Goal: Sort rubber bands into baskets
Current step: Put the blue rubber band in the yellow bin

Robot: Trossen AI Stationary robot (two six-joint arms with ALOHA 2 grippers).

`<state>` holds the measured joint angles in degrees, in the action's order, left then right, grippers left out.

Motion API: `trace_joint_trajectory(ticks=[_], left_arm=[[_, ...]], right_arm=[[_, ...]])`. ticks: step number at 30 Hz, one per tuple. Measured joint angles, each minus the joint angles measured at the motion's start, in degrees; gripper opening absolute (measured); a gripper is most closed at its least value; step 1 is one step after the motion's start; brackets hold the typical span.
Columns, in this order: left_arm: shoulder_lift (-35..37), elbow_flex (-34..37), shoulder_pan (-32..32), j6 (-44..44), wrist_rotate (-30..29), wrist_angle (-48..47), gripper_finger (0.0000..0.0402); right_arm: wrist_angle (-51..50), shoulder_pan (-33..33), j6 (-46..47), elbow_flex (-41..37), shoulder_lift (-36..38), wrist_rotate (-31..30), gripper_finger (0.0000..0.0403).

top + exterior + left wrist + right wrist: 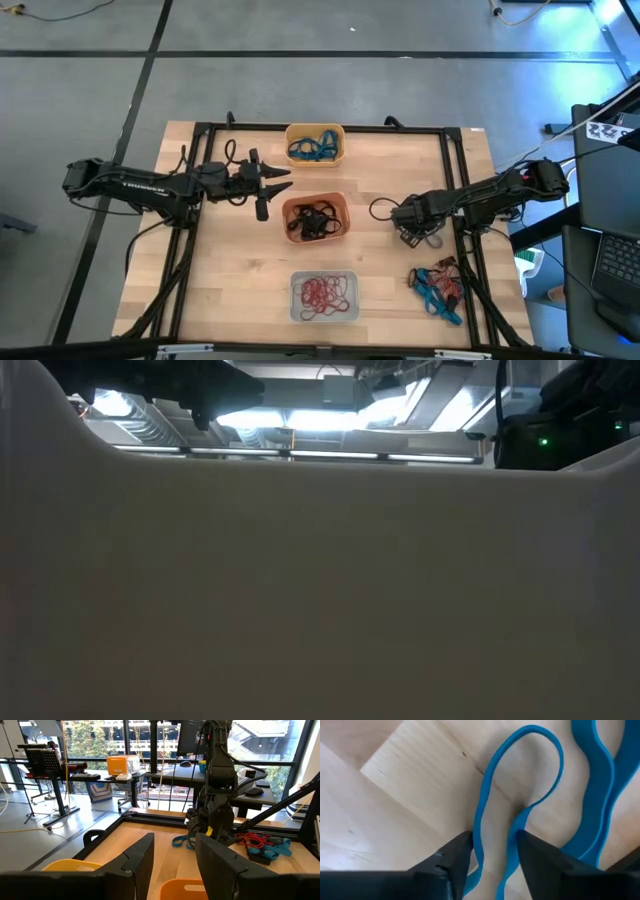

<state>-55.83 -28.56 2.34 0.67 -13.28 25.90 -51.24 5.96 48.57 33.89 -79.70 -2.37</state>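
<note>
Blue band (520, 815) fills my right wrist view, a loop lying on the wood with two strands running between the fingers (450, 862), which stand narrowly apart around them without pinching. From above, the right gripper (418, 232) sits at about three o'clock from the table's centre, just behind the loose pile (438, 285) of blue, red and black bands near the right front corner.

To do this pick well, I judge I should close on both strands low against the wood, then lift straight up and slowly, since the loop trails toward the pile and a second blue band (600, 785) lies just beside it; a quick pull could drag neighbours along. Once it hangs free, it belongs in the yellow basket (315, 144) at twelve o'clock, which already holds blue bands. The red basket (316, 217) at centre holds black ones, and the pale basket (324, 297) at six o'clock holds red ones.

For room: the left gripper (268, 182) waits at about ten o'clock, fingers (137, 860) moderately apart and empty, just beside the red basket and near the yellow one. That crowds my carry path, so I would approach the yellow basket from its right side. A black frame (458, 180) runs just beside my right arm, and the table edge (495, 260) is near at three o'clock. My low view is blocked by a pale wall right at the lens.
</note>
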Motion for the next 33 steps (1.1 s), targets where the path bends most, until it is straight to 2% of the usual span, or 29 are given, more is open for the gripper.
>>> trace_joint_trajectory(ticks=[14, 19, 33], left_arm=[[0.0, 0.0, 0.0, 0.0, 0.0, 0.0, 0.0141], [0.0, 0.0, 0.0, 0.0, 0.0, 0.0, 0.0141], [0.0, 0.0, 0.0, 0.0, 0.0, 0.0, 0.0141]], right_arm=[[1.0, 0.1, -2.0, 0.1, 0.0, -1.4, 0.0011], [0.3, 0.1, -3.6, 1.9, -0.3, -4.3, 0.0016], [0.2, 0.0, -9.8, 13.4, -0.2, -11.6, 0.0007]])
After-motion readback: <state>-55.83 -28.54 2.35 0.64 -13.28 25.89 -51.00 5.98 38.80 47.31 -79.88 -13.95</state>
